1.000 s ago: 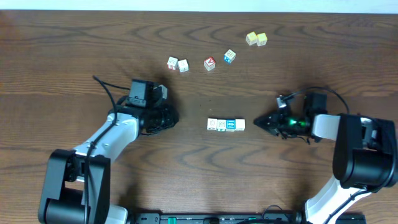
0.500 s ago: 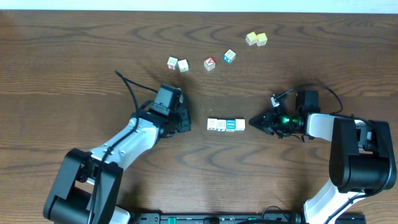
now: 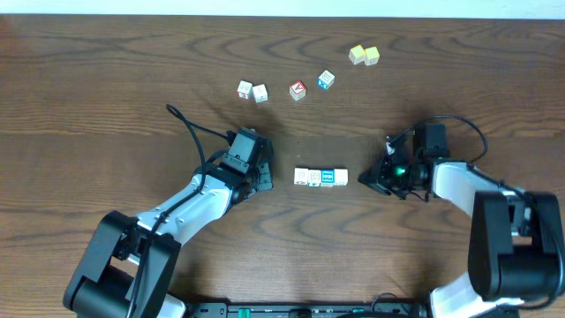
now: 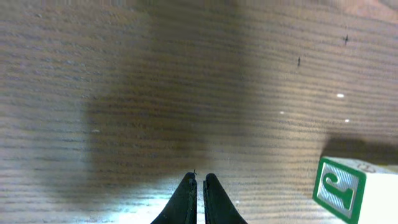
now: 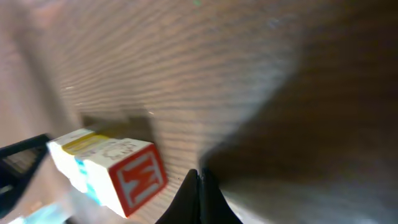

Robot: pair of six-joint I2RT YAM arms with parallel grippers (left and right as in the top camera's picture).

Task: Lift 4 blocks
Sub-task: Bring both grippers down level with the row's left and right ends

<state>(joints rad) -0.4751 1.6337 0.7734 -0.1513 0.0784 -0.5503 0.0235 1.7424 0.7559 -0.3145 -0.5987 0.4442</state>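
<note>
Four blocks (image 3: 320,177) lie touching in a short row at the table's middle, cream ones with a blue-faced one (image 3: 327,177) third from the left. My left gripper (image 3: 267,180) is shut and empty, low over the wood just left of the row. In the left wrist view its tips (image 4: 199,180) are together, and the end block's green-framed face (image 4: 341,190) is off to the right. My right gripper (image 3: 365,179) is shut and empty, just right of the row. The right wrist view shows its tips (image 5: 198,173) beside the end block's red-lettered face (image 5: 138,180).
Further back lie two white cubes (image 3: 252,91), a red-faced cube (image 3: 297,90), a blue-and-white cube (image 3: 326,79) and a pair of yellow cubes (image 3: 364,55). Cables loop off both wrists. Dark wood table (image 3: 106,79) runs to a pale edge at the top.
My left arm has swung right, bringing its shut gripper close to the row's left end. The right gripper has stayed near the right end with only small shifts. The blocks have not moved.
</note>
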